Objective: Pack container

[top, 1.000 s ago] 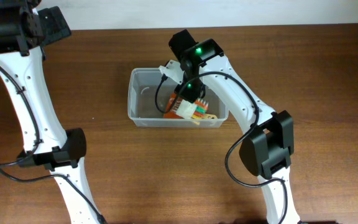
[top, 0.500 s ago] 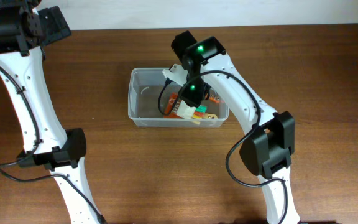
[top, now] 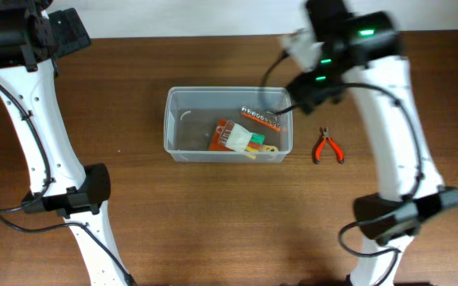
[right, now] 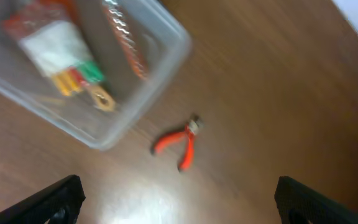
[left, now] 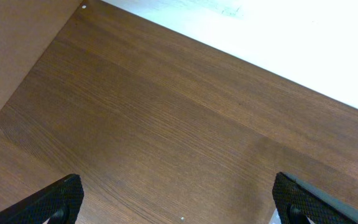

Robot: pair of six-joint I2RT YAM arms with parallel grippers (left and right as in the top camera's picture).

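Overhead, clear rect. container (top: 188, 132) (rounded corners)

Lifts the right gripper (right: 177, 186) up out of the container (top: 168, 119) and swings it away to the far right. Spreads its jaws from nearly closed to wide apart, with nothing between them. Uncovers the orange-and-white packet (top: 233, 137) and the red strip (top: 261, 119) inside. Brings into view red-handled pliers (top: 327, 148) on the table (top: 213, 222), just right of the container.
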